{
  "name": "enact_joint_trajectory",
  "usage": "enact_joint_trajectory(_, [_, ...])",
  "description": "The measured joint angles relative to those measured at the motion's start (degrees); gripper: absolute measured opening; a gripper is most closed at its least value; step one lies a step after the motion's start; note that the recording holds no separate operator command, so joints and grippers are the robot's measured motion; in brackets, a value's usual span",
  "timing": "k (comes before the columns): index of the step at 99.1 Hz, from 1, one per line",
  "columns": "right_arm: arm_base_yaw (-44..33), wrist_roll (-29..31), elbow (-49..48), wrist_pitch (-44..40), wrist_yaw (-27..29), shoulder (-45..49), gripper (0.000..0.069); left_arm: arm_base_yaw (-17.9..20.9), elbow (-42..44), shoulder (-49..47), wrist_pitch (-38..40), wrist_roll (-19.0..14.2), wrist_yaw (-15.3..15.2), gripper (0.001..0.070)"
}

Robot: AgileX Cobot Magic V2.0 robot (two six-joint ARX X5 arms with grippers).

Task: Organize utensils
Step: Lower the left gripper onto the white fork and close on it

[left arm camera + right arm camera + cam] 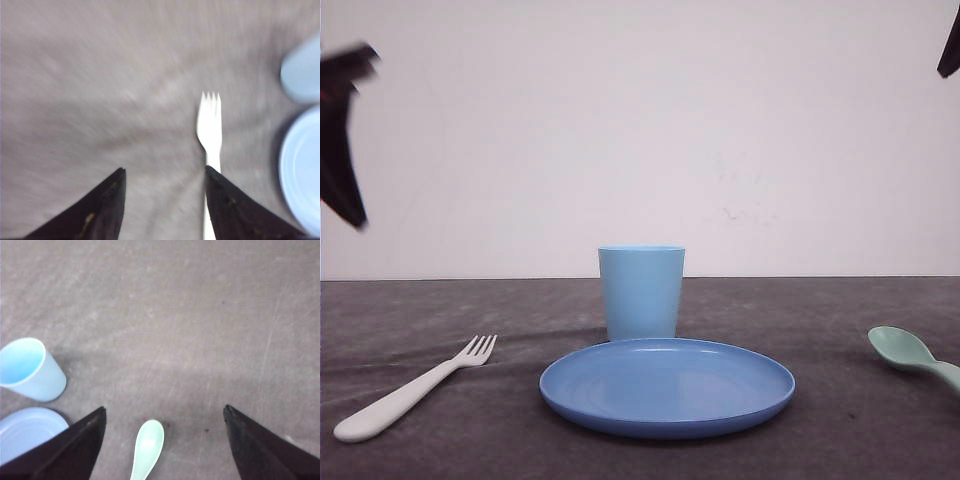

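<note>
- We find the white plastic four-tined fork (pixel 410 389) lying flat on the grey table (pixel 840 440), left of the round blue plate (pixel 667 386), tines pointing far.
- The pale mint-green plastic spoon (pixel 910 355) lies at the right edge, well apart from the plate.
- A light blue plastic cup (pixel 641 292) stands upright just behind the plate.
- Left gripper (pixel 165 210): fingers spread, empty, above the fork.
- Right gripper (pixel 165 452): fingers spread wide, empty, above the spoon.

Grey tabletop (pixel 440 310). Blue plate (pixel 667 386) at centre, cup (pixel 641 292) upright just behind. White fork (pixel 412 391) lies left, mint spoon (pixel 910 356) right.
</note>
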Motion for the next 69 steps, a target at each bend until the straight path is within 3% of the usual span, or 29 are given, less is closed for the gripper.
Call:
enact_joint_trajectory(40, [0.3,0.0,0.0,-0.4,0.0,2.1,0.0467,-12.1,0.0,13.4,8.4,-6.2,-4.8,0.0298])
enact_joint_trajectory(69, [0.3,0.0,0.0,-0.5,0.0,2.1,0.0467,-15.6,0.0,19.5,12.5,-8.8,-7.6,0.0298])
